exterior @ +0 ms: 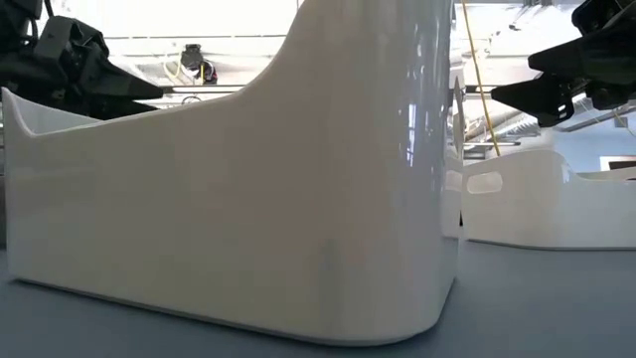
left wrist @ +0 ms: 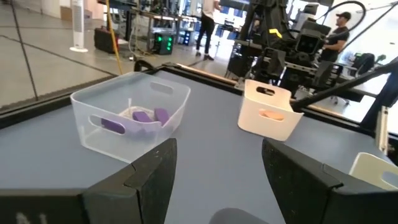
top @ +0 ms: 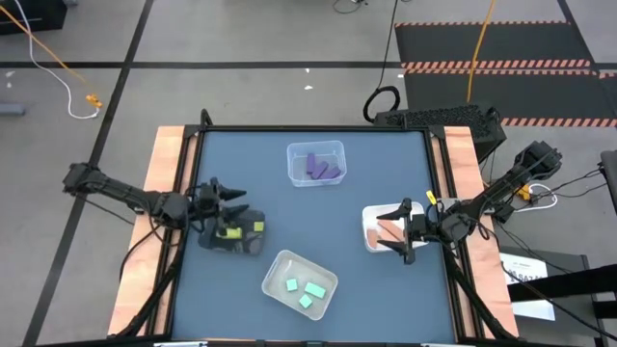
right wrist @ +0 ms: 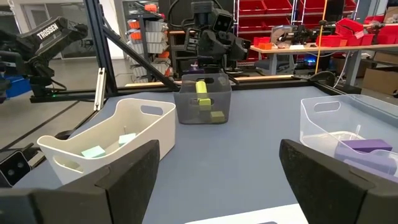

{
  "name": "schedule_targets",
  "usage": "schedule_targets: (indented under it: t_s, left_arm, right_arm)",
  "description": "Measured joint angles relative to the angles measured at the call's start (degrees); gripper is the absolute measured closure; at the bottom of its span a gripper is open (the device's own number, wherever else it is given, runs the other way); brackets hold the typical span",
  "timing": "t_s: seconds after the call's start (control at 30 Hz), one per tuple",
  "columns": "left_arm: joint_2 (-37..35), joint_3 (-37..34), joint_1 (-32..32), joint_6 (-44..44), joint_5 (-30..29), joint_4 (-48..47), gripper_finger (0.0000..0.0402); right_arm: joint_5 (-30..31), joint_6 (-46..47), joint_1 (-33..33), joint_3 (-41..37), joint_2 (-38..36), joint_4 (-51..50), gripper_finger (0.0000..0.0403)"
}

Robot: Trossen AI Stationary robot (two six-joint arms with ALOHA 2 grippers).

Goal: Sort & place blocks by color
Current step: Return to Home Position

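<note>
Left gripper (top: 234, 199), spread and empty, hovers at the black bin (top: 256, 241) of yellow-green blocks (top: 231, 231) — right gripper (top: 403, 231), likewise spread and empty, over the white bin (top: 370, 241) of orange blocks (top: 388, 228); every block seen lies in a bin

Clear plastic bin (left wrist: 87, 140), glossy white tub (exterior: 248, 199)
</note>
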Motion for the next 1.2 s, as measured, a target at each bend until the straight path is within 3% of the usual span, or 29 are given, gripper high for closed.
schedule_targets:
  t_s: [1.2]
  left_arm:
    - [0.02, 0.02, 1.02, 0.07, -0.26, -0.13, 0.0165]
  right_arm:
    - [-0.02, 0.0, 0.0, 0.0, 0.0, 0.02, 0.0078]
